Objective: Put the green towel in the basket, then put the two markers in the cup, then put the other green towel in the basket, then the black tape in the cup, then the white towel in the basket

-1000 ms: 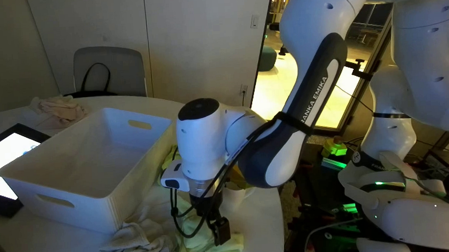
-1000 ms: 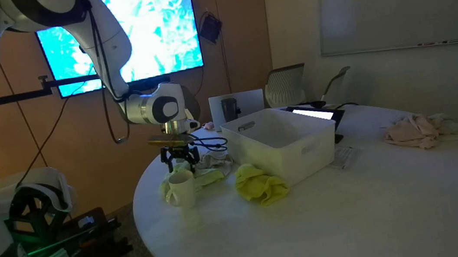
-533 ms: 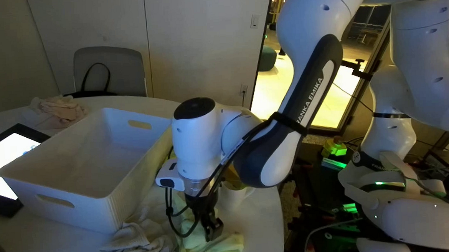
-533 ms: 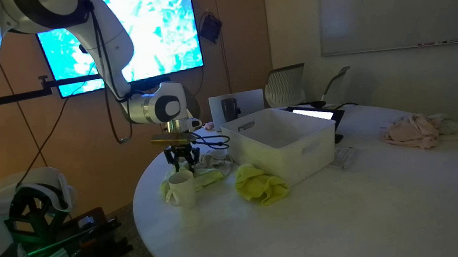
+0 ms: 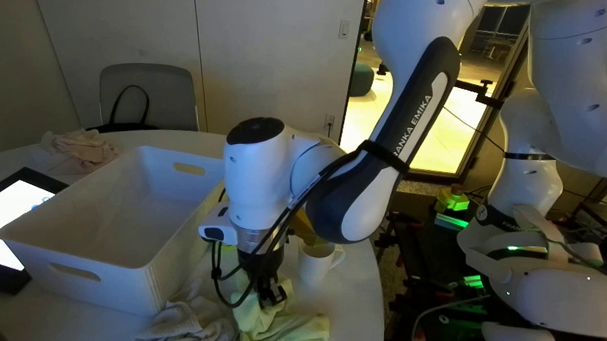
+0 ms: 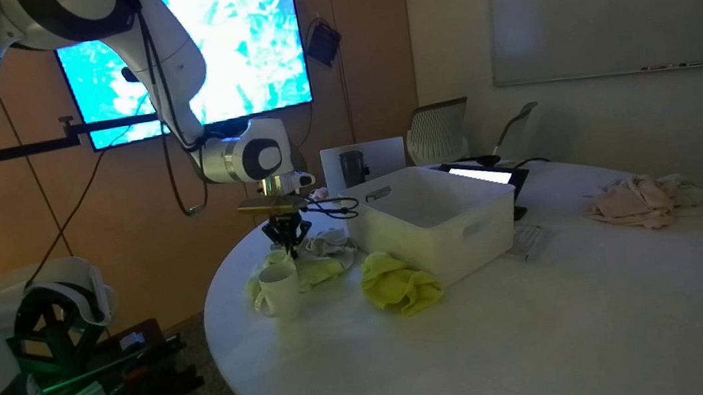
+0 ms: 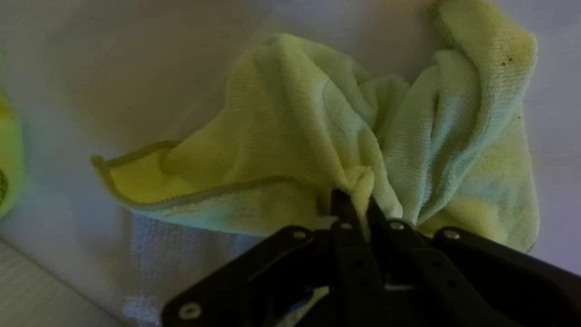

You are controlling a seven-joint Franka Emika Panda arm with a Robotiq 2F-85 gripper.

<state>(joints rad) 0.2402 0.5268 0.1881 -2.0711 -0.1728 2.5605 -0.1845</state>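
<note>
My gripper [image 7: 357,200] is shut on a fold of a pale green towel [image 7: 290,136], the rest of which lies crumpled on the table. The other green towel [image 6: 399,284], brighter, rests against the near side of the basket [image 6: 483,235] in an exterior view. Beside the held towel stands the white cup [image 6: 281,293], its handle turned away from the basket; its inside is not clear. An off-white ribbed towel [image 5: 187,332], the white towel, is heaped between the basket and the held towel. The two markers and the black tape are out of view or hidden.
A lit tablet [image 5: 15,227] lies along the basket's far side. Pink and white cloths [image 6: 634,203] are piled farther along the table. Behind the basket, a dark tumbler [image 6: 353,168] stands before a laptop [image 6: 387,156]. Loose cables [image 5: 220,268] hang beside the wrist.
The jaws have come together and pinched a fold of the pale green towel. The gripper has shifted slightly toward the basket. The basket, cup and other towels have stayed put.
</note>
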